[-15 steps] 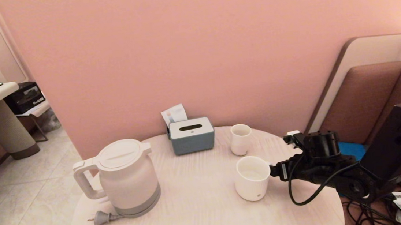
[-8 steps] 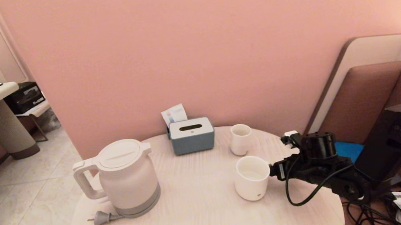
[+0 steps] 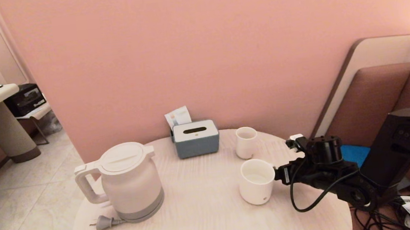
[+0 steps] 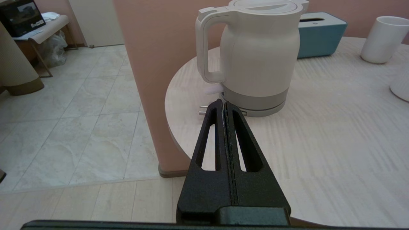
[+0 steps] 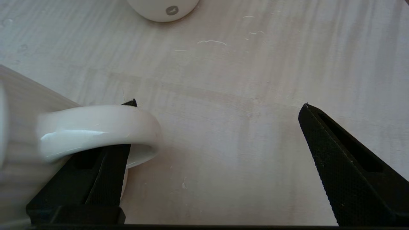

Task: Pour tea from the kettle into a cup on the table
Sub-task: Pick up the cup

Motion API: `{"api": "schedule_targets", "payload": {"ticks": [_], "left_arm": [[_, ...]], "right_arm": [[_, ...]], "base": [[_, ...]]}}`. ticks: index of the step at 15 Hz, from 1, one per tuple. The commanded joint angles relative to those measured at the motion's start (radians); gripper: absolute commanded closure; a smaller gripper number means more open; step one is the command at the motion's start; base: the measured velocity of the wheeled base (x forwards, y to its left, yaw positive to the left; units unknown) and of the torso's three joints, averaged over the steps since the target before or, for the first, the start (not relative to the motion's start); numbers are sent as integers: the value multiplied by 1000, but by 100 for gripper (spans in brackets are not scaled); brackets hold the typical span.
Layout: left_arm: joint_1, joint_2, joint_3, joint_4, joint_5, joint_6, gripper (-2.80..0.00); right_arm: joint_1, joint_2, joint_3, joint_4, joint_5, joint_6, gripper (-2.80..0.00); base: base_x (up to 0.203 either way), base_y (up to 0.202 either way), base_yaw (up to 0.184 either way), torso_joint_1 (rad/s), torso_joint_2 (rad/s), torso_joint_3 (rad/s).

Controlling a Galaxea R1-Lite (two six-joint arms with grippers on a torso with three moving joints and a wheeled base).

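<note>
The white kettle stands lid shut on the left of the round table, handle toward the left edge. The wide white mug stands right of centre, and I cannot tell whether it holds tea. My right gripper is open at the mug's right side. In the right wrist view one finger passes through the mug's handle, while the other stands far off over bare table; gripper. My left gripper is shut and empty, raised near the table's edge, pointing at the kettle.
A smaller handleless white cup stands behind the mug. A grey-and-white tissue box sits at the back by the pink wall. The kettle's plug lies by its base. Cables and a black device crowd the right.
My right arm has crept slightly leftward against the mug, and the mug has shifted a touch to the left. The kettle has not moved.
</note>
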Motion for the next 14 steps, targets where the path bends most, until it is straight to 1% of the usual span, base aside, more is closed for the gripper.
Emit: {"api": "schedule_targets", "payload": {"ticks": [1,7,11,14], "left_arm": [[0,1,0,-1,0,0,0],[0,1,0,-2,0,0,0],[0,1,0,-1,0,0,0],[0,1,0,-1,0,0,0]], "right_arm": [[3,-3,2,-6,1,0,-280],[11,-6,8,-6,-10,0,-280],[16,-2,10,-46,-8,2,-280],[21,2,10,-49,-7,6,-280]], "base": [[0,0,0,0,0,0],[0,0,0,0,0,0],[0,0,0,0,0,0],[0,0,0,0,0,0]]}}
